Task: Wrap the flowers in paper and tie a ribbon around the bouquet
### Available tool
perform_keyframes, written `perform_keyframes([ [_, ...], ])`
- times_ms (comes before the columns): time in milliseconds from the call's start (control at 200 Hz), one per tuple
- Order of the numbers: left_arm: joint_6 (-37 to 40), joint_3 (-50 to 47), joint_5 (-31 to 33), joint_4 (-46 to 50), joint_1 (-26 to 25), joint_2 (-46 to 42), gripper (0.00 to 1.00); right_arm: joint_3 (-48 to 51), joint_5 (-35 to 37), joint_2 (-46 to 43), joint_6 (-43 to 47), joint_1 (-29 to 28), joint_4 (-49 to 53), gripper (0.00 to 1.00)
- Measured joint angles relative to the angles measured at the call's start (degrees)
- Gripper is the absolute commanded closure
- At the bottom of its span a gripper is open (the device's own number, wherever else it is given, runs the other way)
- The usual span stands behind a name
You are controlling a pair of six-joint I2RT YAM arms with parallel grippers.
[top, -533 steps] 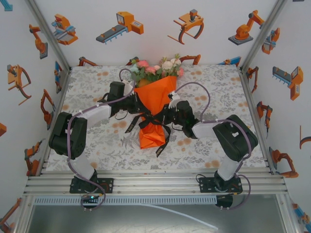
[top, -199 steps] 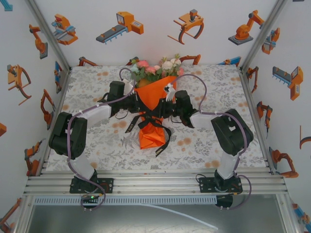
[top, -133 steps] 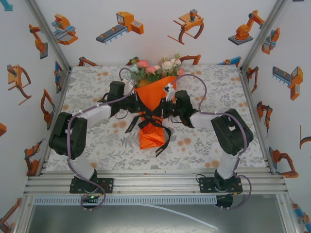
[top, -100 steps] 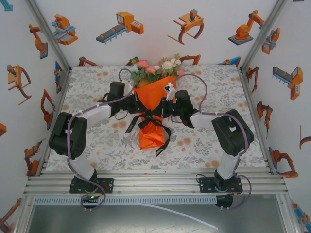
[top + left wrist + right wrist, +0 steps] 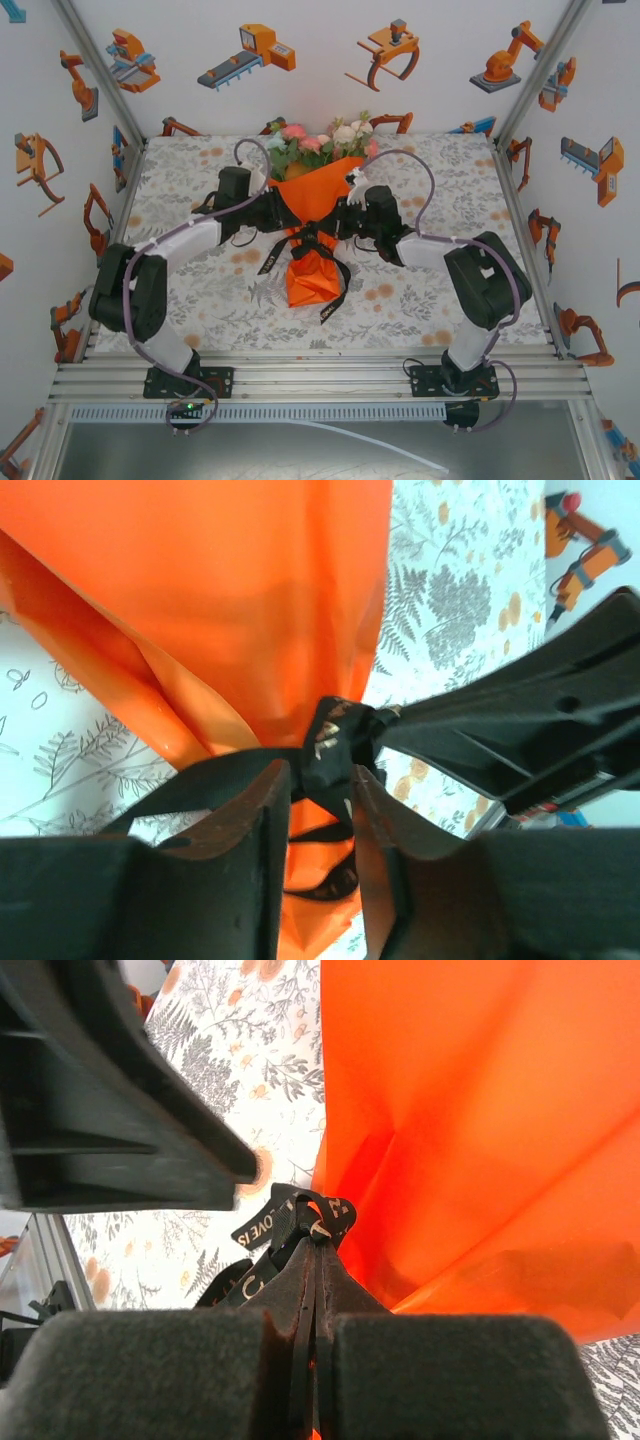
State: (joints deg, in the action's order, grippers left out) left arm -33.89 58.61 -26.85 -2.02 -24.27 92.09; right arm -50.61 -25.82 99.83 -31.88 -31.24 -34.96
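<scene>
Just left of the knot [image 5: 331, 738] cinching the bouquet [image 5: 318, 200], the left gripper [image 5: 318, 777] stands with jaws parted, nothing between them. Just right of the knot, the right gripper [image 5: 315, 1245] is clamped on the ribbon. It should pull level and outward while the left re-grips a tail, sparing the paper [image 5: 230, 590].

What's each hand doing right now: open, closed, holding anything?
Left hand: open, jaws parted just left of the ribbon knot, not clamping it.
Right hand: closed, pinching the ribbon.
</scene>
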Motion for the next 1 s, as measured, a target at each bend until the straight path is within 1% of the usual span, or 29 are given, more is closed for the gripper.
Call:
perform_keyframes([
  [115, 0.61, -1.31, 3.10, 2.14, 0.04, -6.64, 0.63, 0.02, 1.01, -0.07, 0.02, 0.00, -0.07, 1.00],
  [210, 2.60, -3.30, 3.26, 3.82, -0.13, -11.58, 0.63, 0.02, 1.49, -0.07, 0.02, 0.00, -0.13, 1.00],
  [290, 5.46, -4.31, 3.04, 5.97, -1.60, -13.11, 0.61, 0.02, 1.51, -0.07, 0.02, 0.00, -0.39, 1.00],
  [441, 12.81, -5.18, 4.68, 10.14, -7.96, -12.63, 0.49, 0.02, 1.49, -0.07, 0.00, 0.00, -0.44, 1.00],
  [536, 16.70, -5.18, 6.58, 10.67, -11.21, -11.47, 0.43, 0.02, 1.49, -0.07, 0.00, 0.00, -0.44, 1.00],
  [616, 18.93, -5.18, 8.52, 10.60, -11.93, -10.19, 0.41, 0.02, 1.46, -0.07, -0.02, 0.00, -0.42, 1.00],
  [811, 22.67, -5.11, 10.88, 9.27, -12.02, -4.72, 0.42, 0.02, 1.42, -0.07, -0.07, 0.00, -0.44, 1.00],
  [841, 22.93, -5.09, 11.02, 9.09, -12.04, -3.85, 0.44, 0.02, 1.42, -0.07, -0.13, 0.00, -0.44, 1.00],
  [876, 23.15, -5.05, 11.17, 8.96, -12.09, -2.91, 0.51, 0.02, 1.42, -0.07, -0.22, 0.00, -0.44, 1.00],
  [1001, 23.47, -4.55, 13.18, 9.11, -12.09, -0.96, 0.90, 0.02, 1.92, -0.07, -0.57, 0.00, -0.44, 1.00],
])
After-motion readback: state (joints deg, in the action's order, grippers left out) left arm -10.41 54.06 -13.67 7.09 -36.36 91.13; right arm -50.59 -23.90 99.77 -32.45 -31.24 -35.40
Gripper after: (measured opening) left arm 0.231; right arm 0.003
